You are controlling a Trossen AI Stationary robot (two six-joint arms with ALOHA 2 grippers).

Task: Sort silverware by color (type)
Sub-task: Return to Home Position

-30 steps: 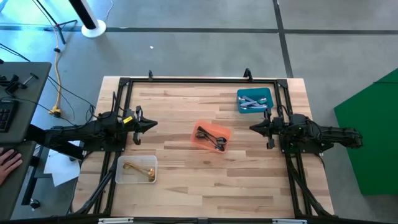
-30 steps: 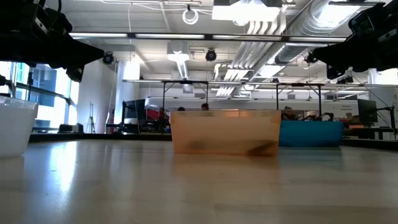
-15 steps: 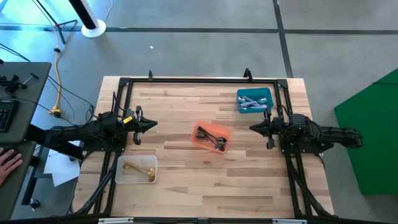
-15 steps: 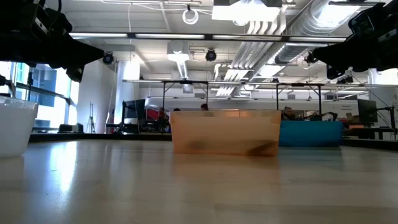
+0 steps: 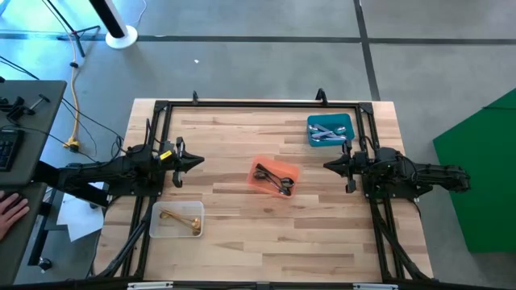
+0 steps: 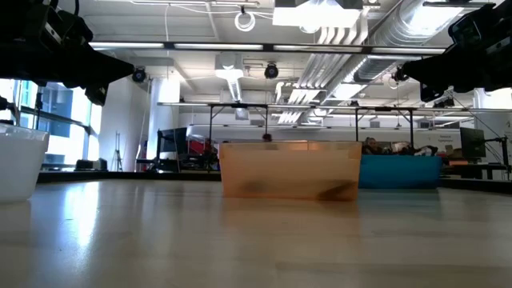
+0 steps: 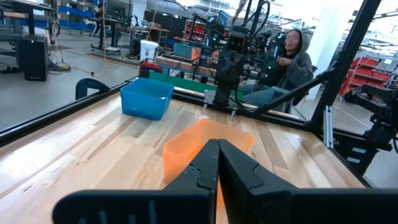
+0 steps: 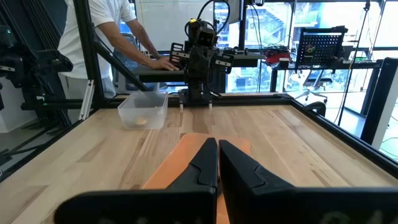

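while silverware [image 5: 274,179] lies in bins [image 5: 329,118], l gripper [image 5: 199,161] & r gripper [image 5: 327,166] both closed, empty.

Wooden table [image 5: 234,133] bears white bin [image 5: 155,219], orange bin [image 5: 271,163], blue bin [image 5: 330,119]

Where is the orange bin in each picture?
High view: orange bin in the middle.
Low view: orange bin centre, left of blue bin.
Left wrist view: orange bin behind the left gripper.
Right wrist view: orange bin behind the right gripper.
Shared: blue bin, missing only from right wrist view.
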